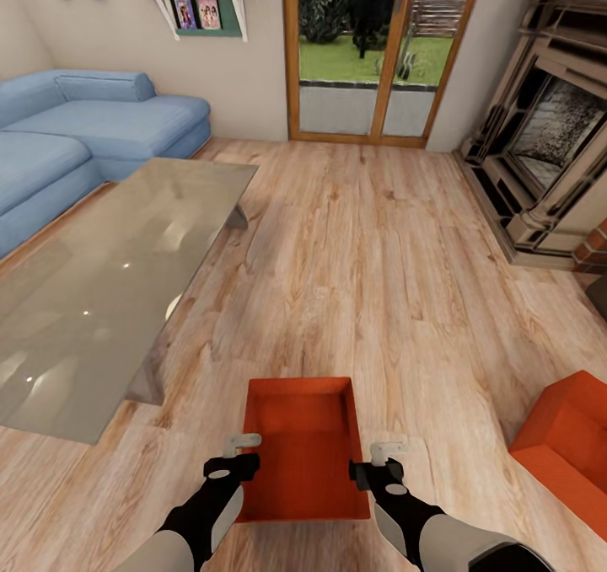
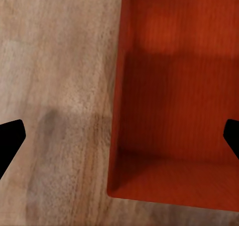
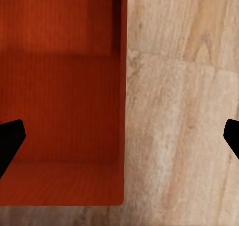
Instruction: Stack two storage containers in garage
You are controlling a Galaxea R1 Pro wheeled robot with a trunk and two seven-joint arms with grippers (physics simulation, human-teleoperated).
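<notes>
The near box (image 1: 305, 446) sits on the wood floor (image 1: 379, 260) of the living room, straight ahead of the robot and between its two arms. The left claw (image 1: 239, 457) hangs over the box's left wall, the right claw (image 1: 379, 464) over its right wall. In each wrist view the fingers stand wide apart, one tip over the box's inside and the other over bare planks, so both claws are spread and straddle a wall without pinching anything. The second box (image 1: 566, 446) lies on the floor well apart to the right, cut by the picture's edge.

The box looks stiff and light: plain straight walls, no lid, nothing inside. Its walls are low and thin enough to pinch, and the two long side walls seem the natural holds, one per claw near mid-length, so it should lift level. The smooth faces may be slippery, and a one-sided grip would likely tip it.

The floor is flat, pale plank wood, free of clutter around the box. A glass worktop (image 1: 110, 277) stands to the left, close to the left arm's side, with a blue sofa (image 1: 93, 134) behind it. Glass doors (image 1: 379, 50) fill the far wall and a stone fireplace (image 1: 548, 151) the right.
</notes>
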